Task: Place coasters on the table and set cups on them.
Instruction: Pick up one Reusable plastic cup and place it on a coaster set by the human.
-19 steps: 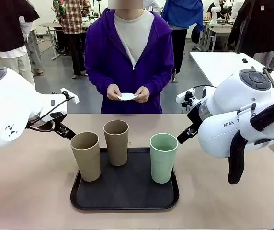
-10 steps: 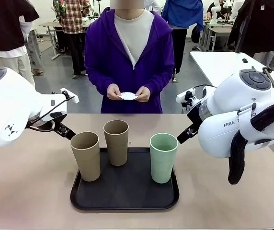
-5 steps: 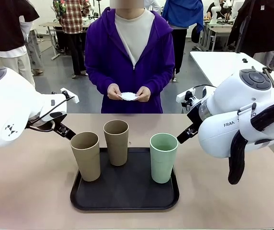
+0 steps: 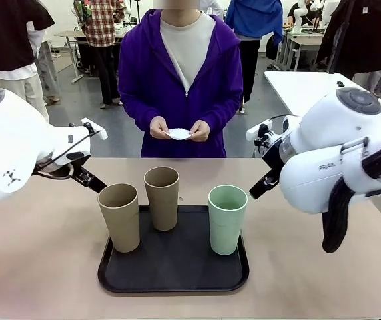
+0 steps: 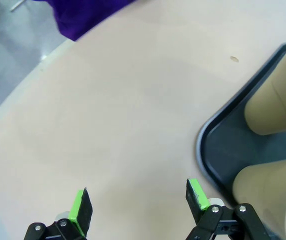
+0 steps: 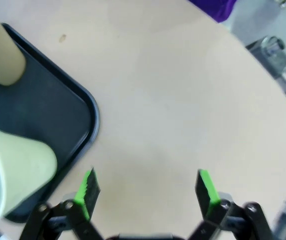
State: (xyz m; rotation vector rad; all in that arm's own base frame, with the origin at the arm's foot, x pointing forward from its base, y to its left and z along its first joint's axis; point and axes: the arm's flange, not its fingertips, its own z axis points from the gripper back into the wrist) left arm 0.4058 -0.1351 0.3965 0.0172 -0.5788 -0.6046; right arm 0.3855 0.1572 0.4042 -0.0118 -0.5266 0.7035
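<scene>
Status: no step is complete. The counter (image 4: 37, 267) carries no coaster.

The black tray (image 4: 177, 261) sits at its centre and holds all three cups. Two are beige cups (image 4: 118, 217) at left and middle, and one is a green cup (image 4: 227, 220) at right. All are upright, tall, tapered, matte and without handles.

The left claw (image 5: 138, 197) hangs over bare counter beside the tray's corner, jaws wide apart and empty. The right claw (image 6: 147, 186) hangs beside the opposite corner, equally wide and empty.

The coasters (image 4: 178, 134) are small, white and lacy-edged; their count cannot be told. They are in the person's hands (image 4: 198, 131) beyond the far edge.

Remaining: lay the coasters and set the cups on them.
</scene>
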